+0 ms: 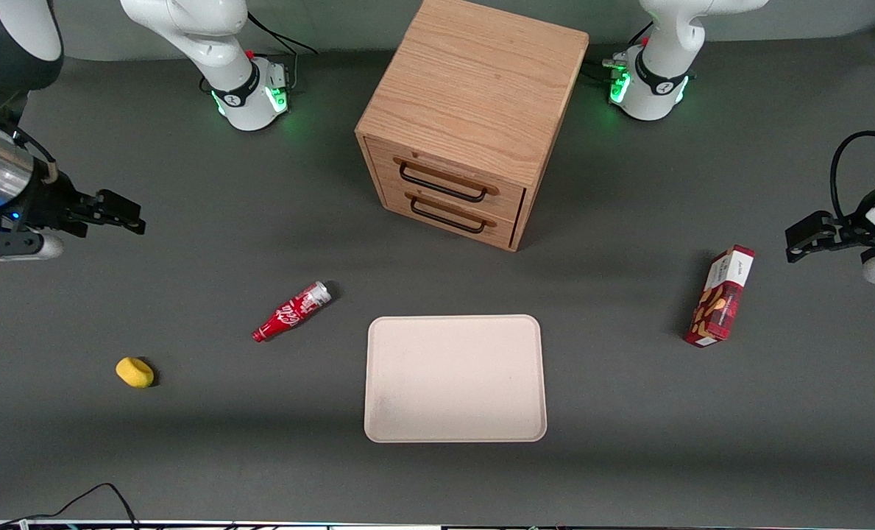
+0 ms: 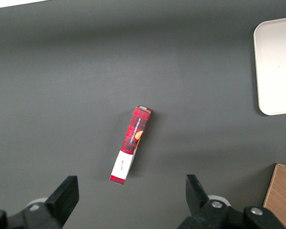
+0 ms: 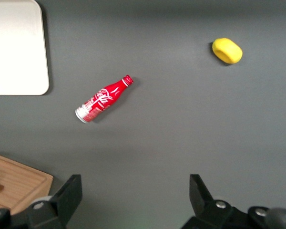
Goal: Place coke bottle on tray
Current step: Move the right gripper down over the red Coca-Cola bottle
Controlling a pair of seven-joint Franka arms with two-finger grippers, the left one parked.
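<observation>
On table beside tray (image 1: pixel 455 434), coke bottle (image 1: pixel 292 311) lies flat w/ nothing on tray yet, gripper (image 1: pixel 117 212) hangs well apart at working arm's end, fingers spread wide & empty, so approach, grasp, lift, place all left imo.

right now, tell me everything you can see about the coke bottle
The coke bottle is small and slim, glossy red with white script, a silver base and a narrow red-capped neck; it looks like metal. It lies on its side on the dark table, cap pointing toward the front camera, beside the tray on the working arm's side, apart from it. Only the table touches it. The gripper, fingers open, hangs well away from it, farther from the front camera.
</observation>
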